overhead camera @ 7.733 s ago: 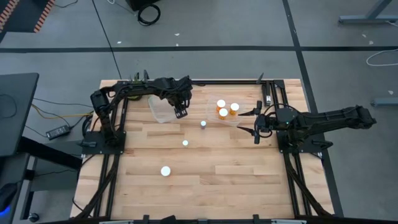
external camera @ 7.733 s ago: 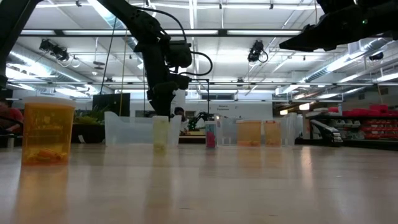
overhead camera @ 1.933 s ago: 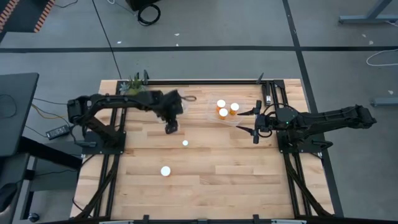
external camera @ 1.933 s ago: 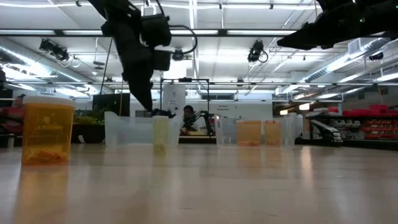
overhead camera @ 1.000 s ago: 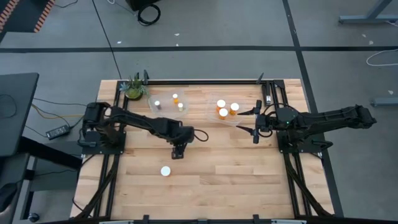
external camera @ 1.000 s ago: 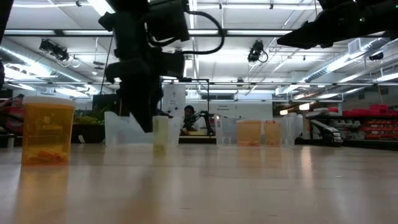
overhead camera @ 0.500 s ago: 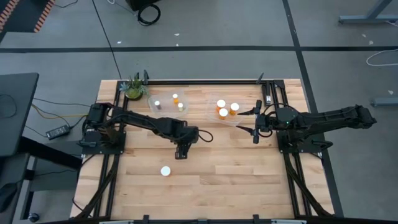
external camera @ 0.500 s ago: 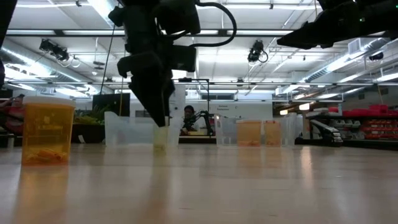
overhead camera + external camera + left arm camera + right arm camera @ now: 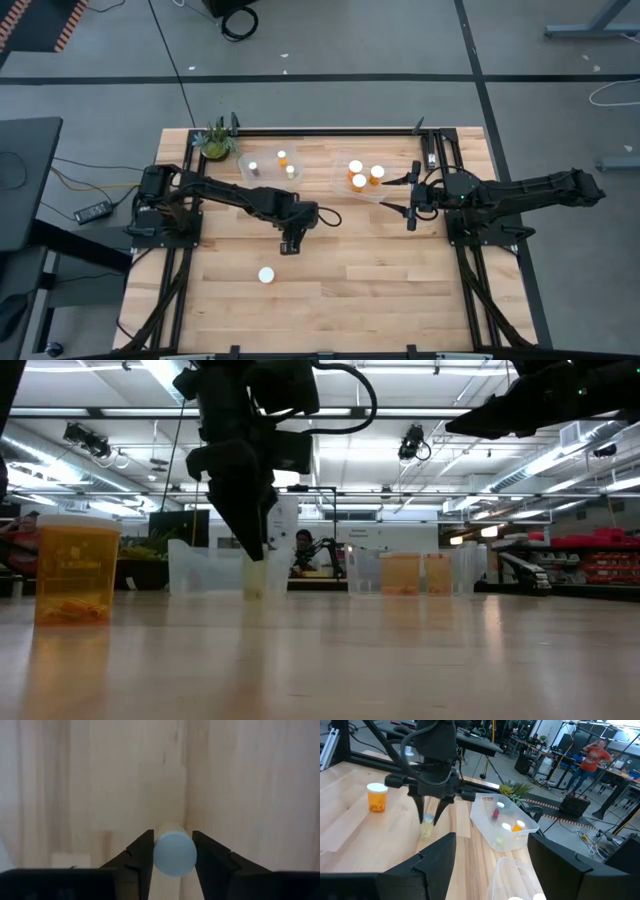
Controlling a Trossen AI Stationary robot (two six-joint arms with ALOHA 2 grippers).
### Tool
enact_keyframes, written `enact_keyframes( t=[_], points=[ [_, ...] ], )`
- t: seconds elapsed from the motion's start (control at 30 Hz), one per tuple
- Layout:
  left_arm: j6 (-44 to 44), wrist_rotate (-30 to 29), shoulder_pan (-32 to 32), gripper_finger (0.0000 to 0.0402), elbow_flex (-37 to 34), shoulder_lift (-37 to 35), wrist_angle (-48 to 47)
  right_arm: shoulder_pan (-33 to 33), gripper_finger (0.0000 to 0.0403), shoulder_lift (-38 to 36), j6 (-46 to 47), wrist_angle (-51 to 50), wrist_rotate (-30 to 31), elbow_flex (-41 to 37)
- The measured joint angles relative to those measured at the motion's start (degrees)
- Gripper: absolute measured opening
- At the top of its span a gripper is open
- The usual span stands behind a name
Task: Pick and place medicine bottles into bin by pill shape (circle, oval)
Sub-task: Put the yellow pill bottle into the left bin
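A slim pale medicine bottle [image 9: 174,854] with a white cap stands upright near the table's middle, and my left gripper [image 9: 291,243] is shut on it from above. The low view shows this bottle [image 9: 255,575] below the dark fingers. A wider orange bottle [image 9: 266,274] stands on its base nearer the front edge. The clear left bin [image 9: 245,180] and the clear right bin [image 9: 340,190] each hold three bottles. My right gripper [image 9: 410,197] hangs open and empty above the table, beside the right bin. My left gripper pinches the slim bottle's capped top end [image 9: 174,865] between its two fingers [image 9: 141,851], one on each side. The fingers come from above, pointing steeply down. The bottle stays upright below them; whether its base rests on the table I cannot tell.
A small green plant [image 9: 215,142] sits at the far left corner, behind the left bin. A black frame rail runs along the table's far edge and sides. Bare wood lies in front of the bins and around the orange bottle [image 9: 377,796].
My left gripper has moved toward the table's front edge, over the slim bottle, and has shut on its top. The bottle remains upright in about the same spot.
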Motion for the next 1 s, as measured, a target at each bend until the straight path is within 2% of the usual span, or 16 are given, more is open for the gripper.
enact_keyframes(
  t=[0.13,0.4,0.63,0.83,1.0],
  points=[
    [0.05,-0.02,1.19,0.0143,0.00,-1.62,-2.42,-0.01,0.0254,0.00,0.04,-0.01,0.00,0.00],
    [0.16,-0.65,6.13,0.0126,0.00,-7.02,-8.53,-0.02,0.0254,0.00,0.08,-0.21,0.00,0.01],
    [2.46,-1.11,11.40,0.0141,0.00,-11.75,-10.95,-0.01,0.0254,0.00,0.07,-0.24,0.00,0.00],
    [6.27,-1.11,16.47,0.0129,0.00,-13.25,-11.53,-0.01,0.0254,0.00,0.07,-0.27,0.00,0.00],
    [9.00,-1.11,21.45,0.0143,-0.17,-13.09,-12.04,0.00,0.0254,0.00,0.04,-0.31,0.00,0.02]
  ],
)
